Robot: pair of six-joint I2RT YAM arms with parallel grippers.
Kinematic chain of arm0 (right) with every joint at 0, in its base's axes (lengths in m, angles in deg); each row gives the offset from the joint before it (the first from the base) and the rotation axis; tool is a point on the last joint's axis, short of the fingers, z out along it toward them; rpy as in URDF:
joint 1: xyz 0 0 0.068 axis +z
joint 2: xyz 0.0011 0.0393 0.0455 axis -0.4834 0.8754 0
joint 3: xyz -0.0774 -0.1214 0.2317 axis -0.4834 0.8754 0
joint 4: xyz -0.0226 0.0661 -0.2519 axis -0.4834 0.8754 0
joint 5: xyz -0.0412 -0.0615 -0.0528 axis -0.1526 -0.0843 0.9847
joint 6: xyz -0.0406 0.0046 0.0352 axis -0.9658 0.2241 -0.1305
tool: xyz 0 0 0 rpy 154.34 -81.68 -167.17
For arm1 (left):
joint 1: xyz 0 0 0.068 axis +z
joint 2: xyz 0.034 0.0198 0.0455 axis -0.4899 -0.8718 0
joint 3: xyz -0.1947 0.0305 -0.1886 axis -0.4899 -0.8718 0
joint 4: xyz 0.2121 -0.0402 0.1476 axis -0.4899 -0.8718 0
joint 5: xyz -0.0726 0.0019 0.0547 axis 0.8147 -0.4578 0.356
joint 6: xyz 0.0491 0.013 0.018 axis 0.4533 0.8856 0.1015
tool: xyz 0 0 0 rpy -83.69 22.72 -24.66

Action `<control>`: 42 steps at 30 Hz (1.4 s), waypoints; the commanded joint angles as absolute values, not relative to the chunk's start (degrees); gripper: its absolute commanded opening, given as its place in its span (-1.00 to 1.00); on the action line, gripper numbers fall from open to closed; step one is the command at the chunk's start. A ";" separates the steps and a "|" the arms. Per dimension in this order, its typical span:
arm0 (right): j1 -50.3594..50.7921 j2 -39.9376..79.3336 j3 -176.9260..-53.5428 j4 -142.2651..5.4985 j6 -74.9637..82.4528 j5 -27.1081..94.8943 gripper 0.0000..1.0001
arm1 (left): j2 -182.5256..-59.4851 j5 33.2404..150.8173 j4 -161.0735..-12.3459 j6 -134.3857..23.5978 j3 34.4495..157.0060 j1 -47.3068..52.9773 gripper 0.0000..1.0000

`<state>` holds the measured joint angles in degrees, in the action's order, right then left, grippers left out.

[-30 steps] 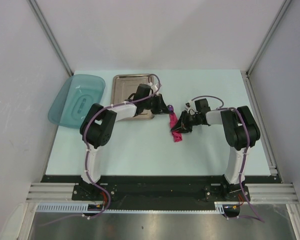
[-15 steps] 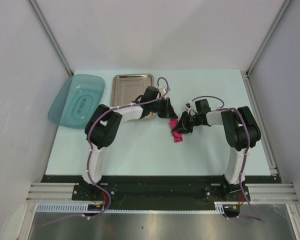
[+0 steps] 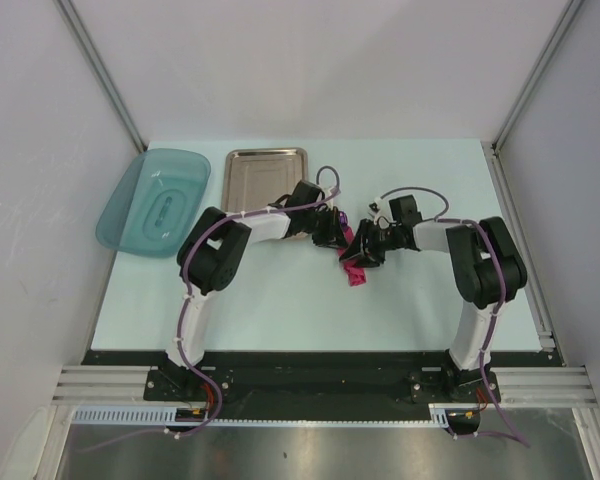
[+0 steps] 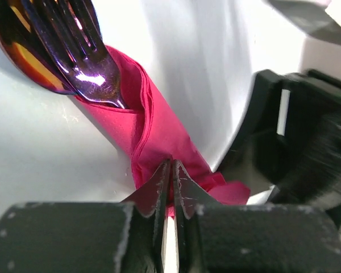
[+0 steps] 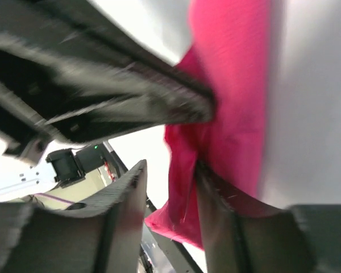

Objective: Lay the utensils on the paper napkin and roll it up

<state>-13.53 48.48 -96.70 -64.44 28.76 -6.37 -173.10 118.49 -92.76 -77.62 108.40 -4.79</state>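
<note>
Pale table (image 3: 280, 290): carries everything; the roll lies near its middle, between the two arms.
Teal dish (image 3: 155, 200): far left, well apart from the work.
Steel tray (image 3: 265, 170): just beside the dish, behind the left arm.
Magenta paper napkin (image 4: 159, 125): wrapped into a loose tube around both utensils, lying flat on the table.
Left gripper (image 4: 171, 168): clenched, tips pressed against the roll's middle; cannot tell whether a ply is nipped between them.
Right gripper (image 5: 169, 170): jaws parted, a fold of napkin in the gap brushing one finger, not clamped.
Purple fork (image 4: 82, 51): head poking out of the roll's top end, lying over the spoon.
Spoon (image 4: 17, 51): bowl out under the fork, handle hidden inside.
Step, by judgement: tightening and finishing the roll.
Doing it well: pin one end lightly, turn the other slowly, keep the thin paper taut without tearing, keep both handles inside.
</note>
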 commanded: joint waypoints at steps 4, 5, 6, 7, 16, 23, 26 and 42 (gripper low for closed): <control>-14.58 39.35 -99.63 -60.37 27.52 -10.23 -0.03 | -175.24 117.34 -96.20 -74.66 110.66 -4.94 -0.82; -14.93 38.30 -99.63 -60.37 27.78 -10.76 -0.03 | -175.41 117.34 -96.20 -74.58 110.75 -5.03 -0.83; -15.28 37.94 -99.72 -60.02 27.87 -10.67 -0.03 | -175.33 117.43 -96.20 -74.58 110.75 -5.03 -0.83; -15.98 37.67 -99.54 -59.93 28.04 -10.76 -0.03 | -175.33 117.26 -96.11 -74.58 110.75 -5.03 -0.83; -17.66 40.65 -98.40 -56.33 26.29 -2.77 -0.70 | -175.24 117.25 -96.02 -74.22 111.01 -5.12 -0.84; -15.91 43.20 -97.87 -54.74 24.09 -0.48 -0.78 | -175.24 116.99 -96.02 -74.14 111.01 -5.12 -0.84; -14.85 44.43 -97.96 -54.48 23.74 -0.48 -0.80 | -175.41 116.99 -95.93 -74.22 111.10 -5.12 -0.84; -14.85 51.20 -96.38 -52.98 20.31 1.02 -0.67 | -166.73 122.26 -81.97 -80.11 105.39 -2.13 -0.52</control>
<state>-14.56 48.55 -97.79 -55.09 22.99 -3.09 -173.39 120.52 -89.72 -77.86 107.11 -3.86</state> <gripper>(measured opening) 0.149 0.210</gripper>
